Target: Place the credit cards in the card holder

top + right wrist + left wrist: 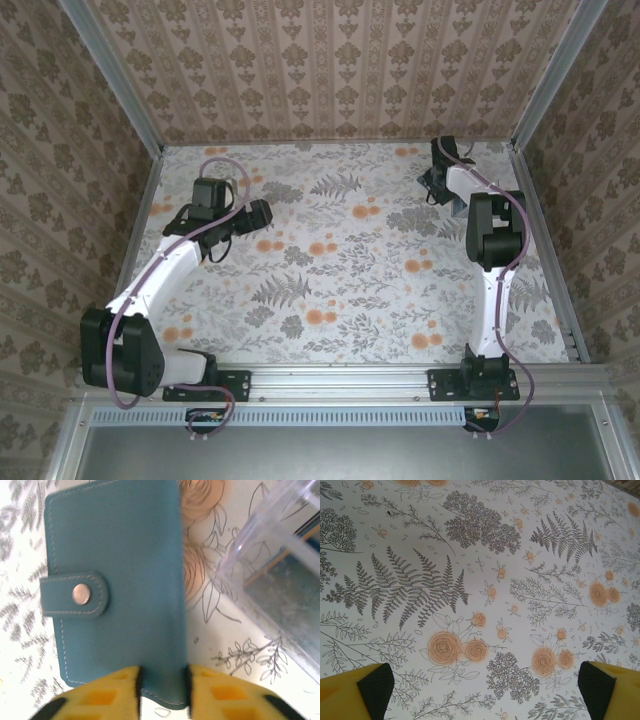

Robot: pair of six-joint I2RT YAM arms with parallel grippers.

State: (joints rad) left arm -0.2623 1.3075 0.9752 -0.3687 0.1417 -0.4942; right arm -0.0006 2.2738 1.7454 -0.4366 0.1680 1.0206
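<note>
Left fingers (355, 692): spread wide, holding nothing, over the table (480, 555).
Right fingers (100, 697): closing on the holder's edge.
Holder (120, 555): closed, tab snapped, at the table's 1 o'clock, beside a clear tub (280, 580).

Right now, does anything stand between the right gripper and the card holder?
Nothing visible does. In the right wrist view the right gripper has the near edge of the card holder between its yellow fingers. The clear plastic container stands off to the side, apart from the holder.
</note>
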